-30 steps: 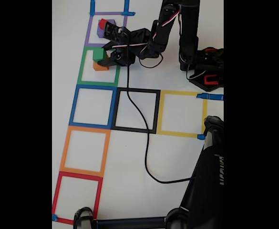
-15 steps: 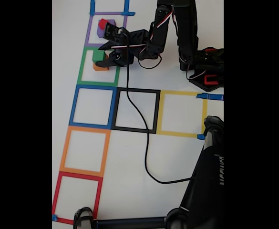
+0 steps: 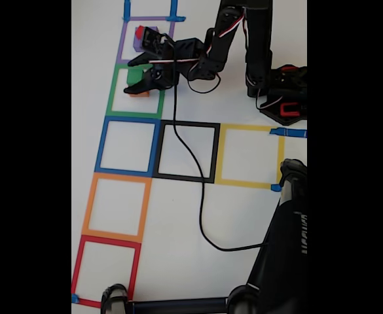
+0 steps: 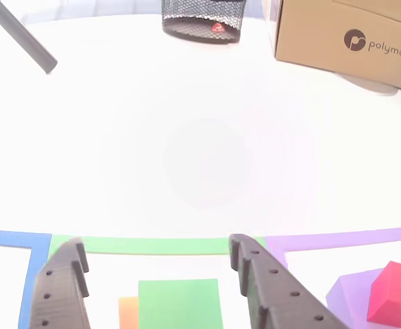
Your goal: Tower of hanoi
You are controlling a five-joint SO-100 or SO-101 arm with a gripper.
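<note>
So here's where I am with the Hanoi run. My gripper point(image 3: 137, 73) is hanging over the green square point(image 3: 117, 112), up at roughly 11 o'clock of the mat in the fixed view, and the jaws are spread wide with nothing in them. In the other view the two dark fingers point(image 4: 63, 291) sit either side of the green cube point(image 4: 179, 301), clearly apart from it, so no grasp now.

State of the pieces as far as I can see:

- green cube is stacked on an orange cube point(image 4: 127, 312) (only a sliver of orange peeks out at the 6 o'clock side of the green one), both inside the green square
- red cube point(image 4: 392, 298) sits on a purple cube point(image 4: 351, 298) in the purple square point(image 3: 121, 40), the next cell toward 12 o'clock in the fixed view

So I've got two little two-high stacks in neighbouring cells, and the blue square point(image 3: 103, 145), orange square point(image 3: 88, 204), red square point(image 3: 77, 269), black square point(image 3: 188, 124) and yellow square point(image 3: 249, 128) hold no cubes. My read is that we're somewhere mid-puzzle, not near the end: nothing is a full tower yet, and I honestly can't tell which cell is meant to be the goal.

Next I'd guess the jaws move away and leave the green cube there. The orange one underneath looks offset, so a sloppy retreat could nudge it. The cable point(image 3: 201, 196) trailing down toward 6 o'clock is well away from the cubes.
</note>
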